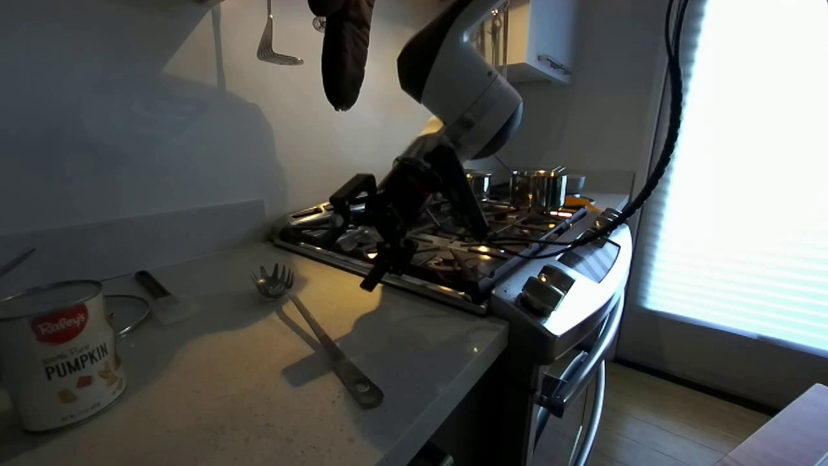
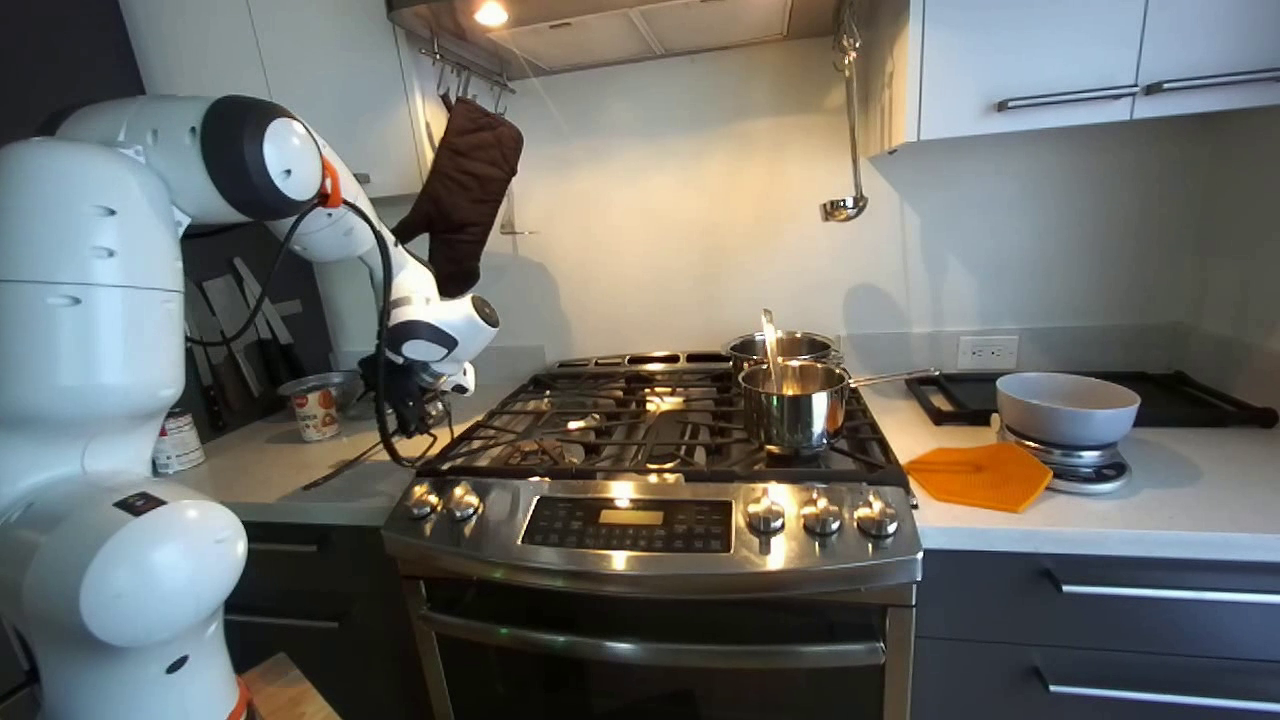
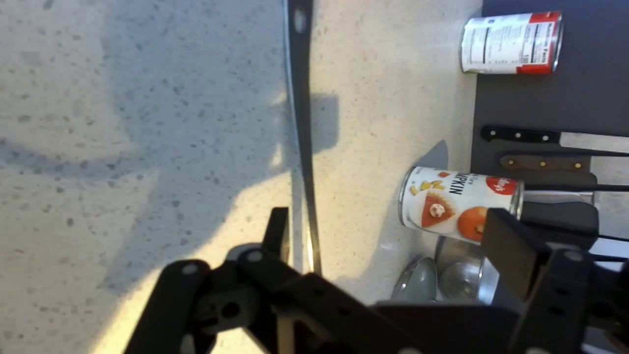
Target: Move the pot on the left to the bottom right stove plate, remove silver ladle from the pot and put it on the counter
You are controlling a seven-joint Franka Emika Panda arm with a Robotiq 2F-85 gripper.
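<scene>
Wrist view: pincer (image 3: 390, 228) is spread; silver pasta server (image 3: 304, 128) is seen lying on counter (image 3: 196, 98), lower than and apart from fingertips (image 3: 512, 251).

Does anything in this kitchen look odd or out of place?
Slightly: the pronged silver utensil lies slantwise on the counter, which looks stray because a metal turner hangs up. I see nothing spilled or damaged.

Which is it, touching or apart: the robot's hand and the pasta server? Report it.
Apart. In an exterior view, countertop shows plainly between the open hand and the pasta server lying on it.
</scene>
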